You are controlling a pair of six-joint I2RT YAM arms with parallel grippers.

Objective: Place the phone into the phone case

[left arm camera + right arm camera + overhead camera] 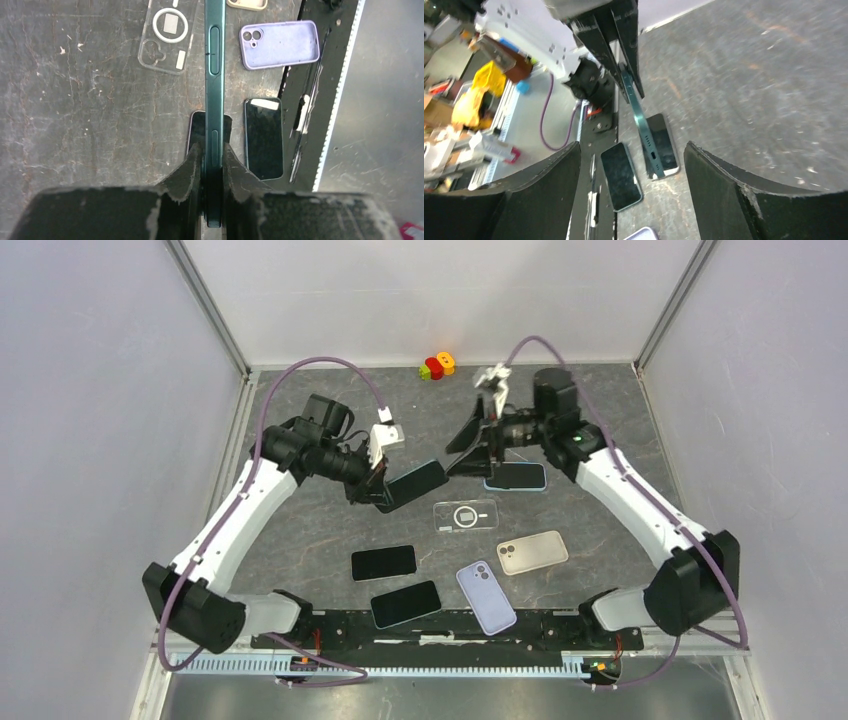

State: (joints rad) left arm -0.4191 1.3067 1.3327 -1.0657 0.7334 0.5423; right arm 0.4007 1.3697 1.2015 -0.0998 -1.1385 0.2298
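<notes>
A dark, scuffed worktop (300,530) seen from above, with two white-and-black arms reaching in from its near edge. The left fingers (187,170) are clamped on one end of a dark green phone (215,75), held up off the worktop near its middle. The right fingers (549,180) are spread wide, gripping nothing, close to the phone's free end. A clear case (466,515) lies flat just nearer the arm bases than the phone. Around it lie a blue-cased phone (516,476), a beige case (532,552), a lilac case (486,596) and two black phones (384,562) (405,603). Small coloured toy blocks (437,365) sit at the far edge.
</notes>
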